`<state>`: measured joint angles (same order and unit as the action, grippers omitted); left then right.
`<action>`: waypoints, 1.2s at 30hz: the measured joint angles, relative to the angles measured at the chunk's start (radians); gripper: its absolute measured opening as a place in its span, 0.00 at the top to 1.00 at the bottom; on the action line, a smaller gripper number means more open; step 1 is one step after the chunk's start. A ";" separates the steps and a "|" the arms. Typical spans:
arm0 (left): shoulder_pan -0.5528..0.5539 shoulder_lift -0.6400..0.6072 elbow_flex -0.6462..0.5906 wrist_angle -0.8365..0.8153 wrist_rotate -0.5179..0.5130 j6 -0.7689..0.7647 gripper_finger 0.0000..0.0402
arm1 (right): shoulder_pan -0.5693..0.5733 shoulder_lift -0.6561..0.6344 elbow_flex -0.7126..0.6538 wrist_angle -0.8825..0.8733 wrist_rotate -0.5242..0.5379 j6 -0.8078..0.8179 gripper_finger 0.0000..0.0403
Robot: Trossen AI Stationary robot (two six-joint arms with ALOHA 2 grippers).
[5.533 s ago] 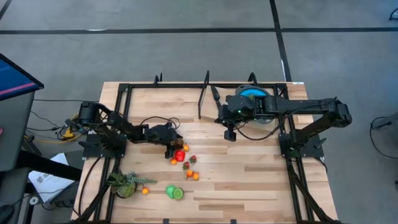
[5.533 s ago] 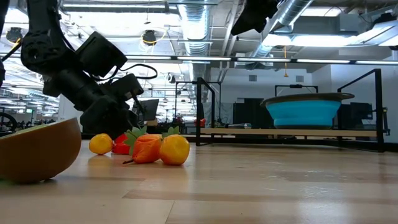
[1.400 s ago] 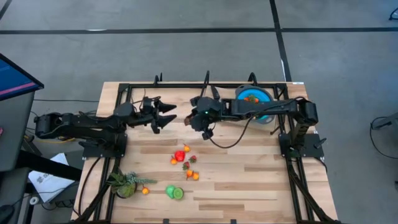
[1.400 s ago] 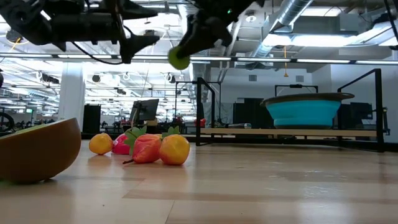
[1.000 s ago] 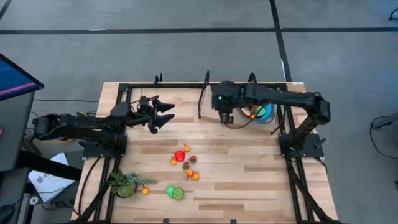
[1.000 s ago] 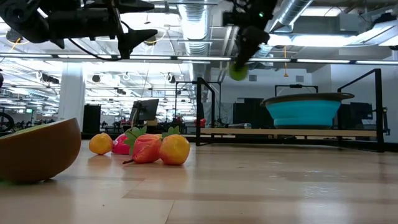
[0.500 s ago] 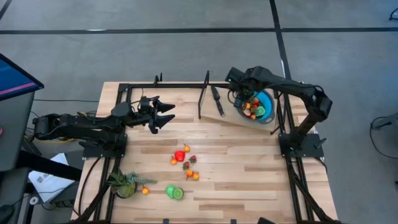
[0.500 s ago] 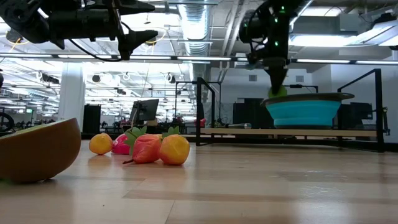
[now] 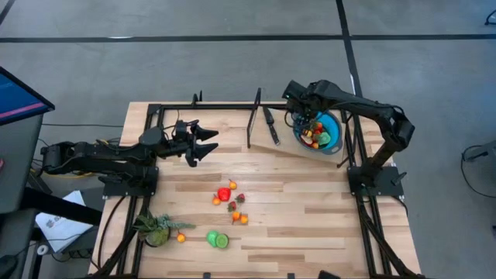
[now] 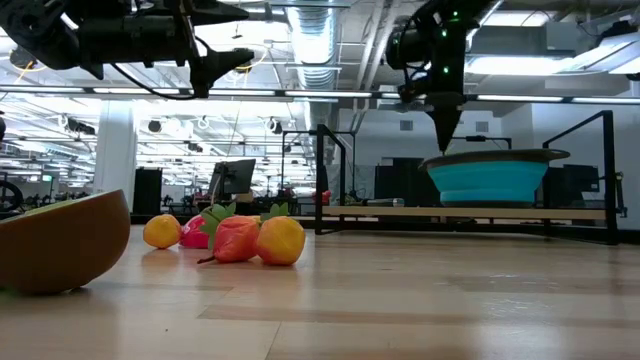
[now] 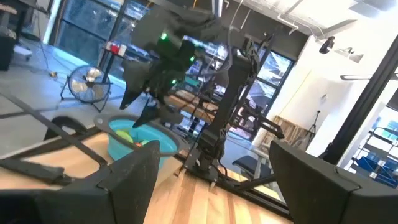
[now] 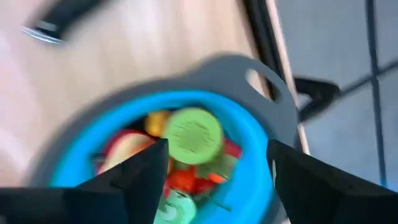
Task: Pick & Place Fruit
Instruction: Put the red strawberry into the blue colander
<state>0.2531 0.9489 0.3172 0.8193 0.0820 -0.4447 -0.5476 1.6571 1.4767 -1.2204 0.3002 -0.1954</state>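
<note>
The right gripper (image 9: 303,118) is held above the blue bowl (image 9: 332,138), at the far right corner of the worktop (image 9: 310,217). In its wrist view the two fingers are seen apart, and a green fruit (image 12: 192,135) is seen between them but lower, clear of both, on or just over the pile of fruit already in the bowl. So nothing is clamped in this gripper.

The left gripper (image 9: 203,142) is kept in the air over the far left part of the worktop, with its fingers spread wide and empty.

Inward from the bowl, a black-handled knife (image 9: 270,125) lies just beside it. In the middle of the worktop a small group of red and orange fruit (image 9: 230,199) is left, and nearer the front edge a green fruit (image 9: 217,239) and an orange one (image 9: 181,238) are found beside the leafy plant (image 9: 157,229).

The task is judged to be partly done (several pieces are not yet collected).

Some risks can be named. The bowl is already well filled, so a fruit released from above could bounce or roll over the rim. If the right arm is lifted away carelessly, the rim could be caught and the bowl pushed. The knife could also be knocked when the arm swings back.
</note>
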 joint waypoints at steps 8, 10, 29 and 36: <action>0.000 0.000 -0.001 -0.093 0.142 -0.007 0.26 | 0.136 -0.026 0.011 0.077 -0.383 -0.113 0.66; -0.002 0.000 -0.001 -0.095 0.162 -0.007 0.26 | 0.175 -0.027 0.001 0.122 -0.453 -0.142 0.76; -0.157 0.000 -0.001 -0.095 0.152 -0.005 0.26 | 0.478 -0.010 -0.195 0.832 -0.667 -0.031 0.90; -0.193 0.000 -0.001 -0.095 0.034 -0.012 0.26 | 0.524 0.009 -0.197 0.856 -0.654 0.085 0.94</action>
<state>0.0605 0.9489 0.3161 0.7242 0.1163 -0.4572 -0.0238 1.6659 1.2795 -0.3644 -0.3542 -0.1099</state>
